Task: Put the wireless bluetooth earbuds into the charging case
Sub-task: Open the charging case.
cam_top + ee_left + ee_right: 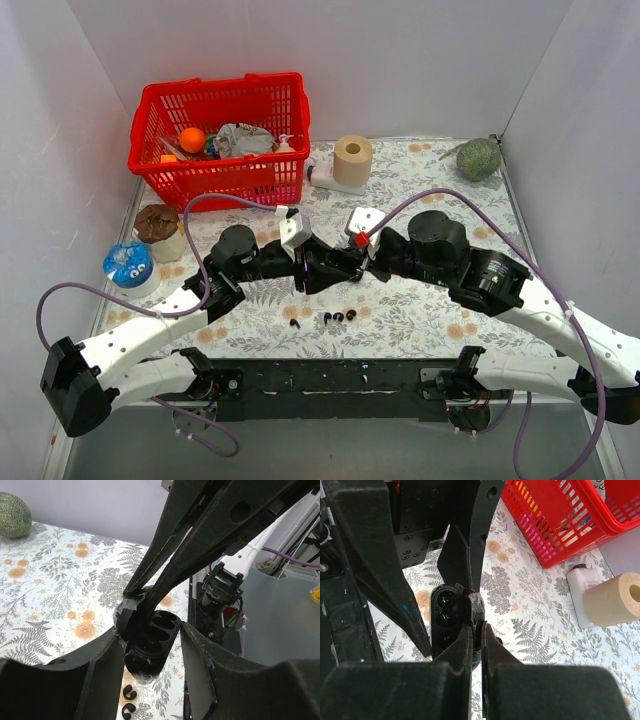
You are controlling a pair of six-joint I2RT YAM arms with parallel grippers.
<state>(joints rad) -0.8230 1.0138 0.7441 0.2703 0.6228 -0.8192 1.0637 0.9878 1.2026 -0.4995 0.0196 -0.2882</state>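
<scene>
Top external view, nearest: four wireless bluetooth earbuds (339, 317) lie on the floral table (420, 310) just ahead of my bases. Three sit in a row and one lone bud (293, 324) lies apart to the left; none is in the case.
Left wrist view, buds: two of them show on the table below the case.
Charging case (152, 635): one, open, held between my two grippers just beyond the buds. Its recesses look vacant.
Left gripper (150, 630): fingers spread to the case's width and clamped on its sides.
Right gripper (477, 627): fingers almost together, nipping the taped lid (475, 605) at the case's edge.
Step in hand: as I judge it, opening and steadying the case; no bud picked up yet.
Next move calls for: freeing my right gripper, lowering to the row, a fine pinch on one tiny bud, then lining it up with a recess.
Far end: one red basket (215, 82), one paper roll (352, 158), one white bottle (322, 178), one green melon (479, 159).
</scene>
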